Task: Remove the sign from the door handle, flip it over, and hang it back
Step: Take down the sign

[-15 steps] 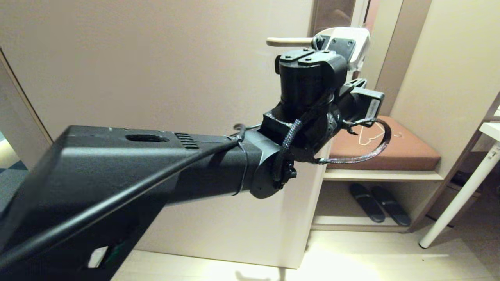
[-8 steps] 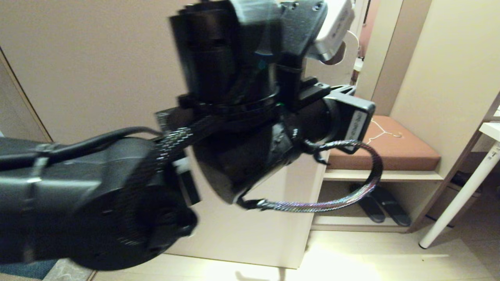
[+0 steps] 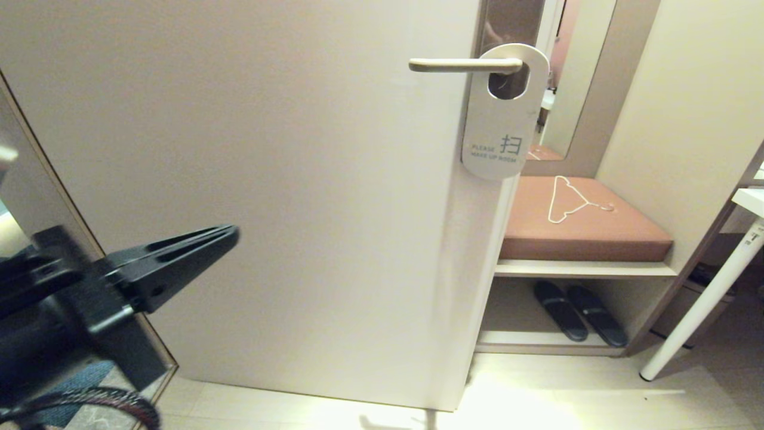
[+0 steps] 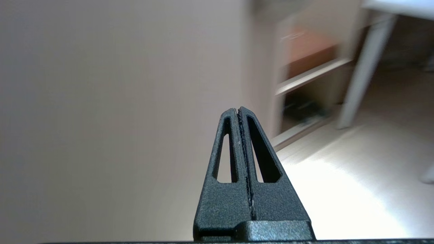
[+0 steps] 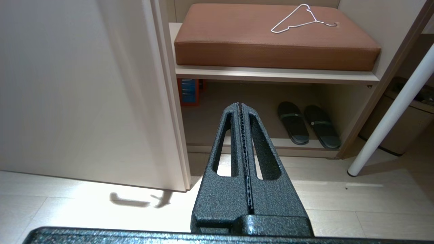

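Note:
The sign hangs on the door handle of the cream door, its white face with "PLEASE MAKE UP ROOM" turned outward. My left gripper is low at the left in the head view, far from the sign, shut with nothing in it; its black fingers press together in front of the door. My right gripper is out of the head view. In its wrist view it is shut and empty, pointing at the floor and the shoe shelf.
Right of the door stands a bench with a brown cushion and a white wire hanger on it. Dark slippers lie on the shelf below. A white table leg slants at the far right.
The left arm, which a second ago reached up at the handle and covered the sign, has swung down and back to the lower left. The sign now hangs free.

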Tool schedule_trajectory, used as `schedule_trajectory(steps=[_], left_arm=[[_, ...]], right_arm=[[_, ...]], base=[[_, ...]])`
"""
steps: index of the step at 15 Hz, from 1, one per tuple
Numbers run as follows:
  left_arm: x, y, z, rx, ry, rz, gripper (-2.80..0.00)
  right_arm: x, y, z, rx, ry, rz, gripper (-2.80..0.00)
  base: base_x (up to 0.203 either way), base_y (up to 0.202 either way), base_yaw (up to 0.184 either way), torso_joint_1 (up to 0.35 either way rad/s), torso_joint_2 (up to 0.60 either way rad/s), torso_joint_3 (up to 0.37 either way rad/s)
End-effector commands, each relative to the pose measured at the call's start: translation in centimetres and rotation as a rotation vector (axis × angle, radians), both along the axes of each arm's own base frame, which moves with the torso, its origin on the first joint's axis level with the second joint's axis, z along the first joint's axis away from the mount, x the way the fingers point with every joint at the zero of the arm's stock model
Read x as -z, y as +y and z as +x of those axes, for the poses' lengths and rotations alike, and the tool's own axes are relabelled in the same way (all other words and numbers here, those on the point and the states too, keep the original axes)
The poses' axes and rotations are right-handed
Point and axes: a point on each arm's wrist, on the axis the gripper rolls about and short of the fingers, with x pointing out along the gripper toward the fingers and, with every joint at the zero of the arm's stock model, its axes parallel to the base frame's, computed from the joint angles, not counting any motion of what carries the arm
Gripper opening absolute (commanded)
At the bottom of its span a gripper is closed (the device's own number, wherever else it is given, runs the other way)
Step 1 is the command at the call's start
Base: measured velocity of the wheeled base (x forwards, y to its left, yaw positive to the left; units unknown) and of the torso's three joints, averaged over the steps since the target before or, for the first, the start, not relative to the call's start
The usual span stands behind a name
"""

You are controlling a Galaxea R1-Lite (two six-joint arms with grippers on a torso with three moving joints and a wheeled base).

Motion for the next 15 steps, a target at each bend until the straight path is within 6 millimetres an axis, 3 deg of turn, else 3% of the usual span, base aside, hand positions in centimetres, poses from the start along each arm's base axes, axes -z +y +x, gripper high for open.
schedule_trajectory(steps=[1,4,7,10,15], left_arm=[[0.8,4.8,-3.6,-0.090,-0.053,-0.051,-2.80],[4.3,8.3,-7.2,-0.212,0.003,-0.004,-2.80],[7.7,10.2,-10.2,-0.288,0.035,0.011,-2.80],[10.0,10.1,-10.4,-0.371,0.071,0.012,-2.80],[13.2,9.0,-9.2,-0.405,-0.076,-0.080,-2.80]], right_arm=[[0.0,0.0,0.0,0.000,0.002,0.000,-2.80],[0.0,0.0,0.0,0.000,0.002,0.000,-2.80],[0.0,0.0,0.0,0.000,0.002,0.000,-2.80],[0.0,0.0,0.0,0.000,0.002,0.000,-2.80],[0.0,0.0,0.0,0.000,0.002,0.000,-2.80]], base=[[0.000,0.000,0.000,0.000,0.00,0.000],[0.000,0.000,0.000,0.000,0.00,0.000],[0.000,0.000,0.000,0.000,0.00,0.000],[0.000,0.000,0.000,0.000,0.00,0.000],[0.000,0.000,0.000,0.000,0.00,0.000]])
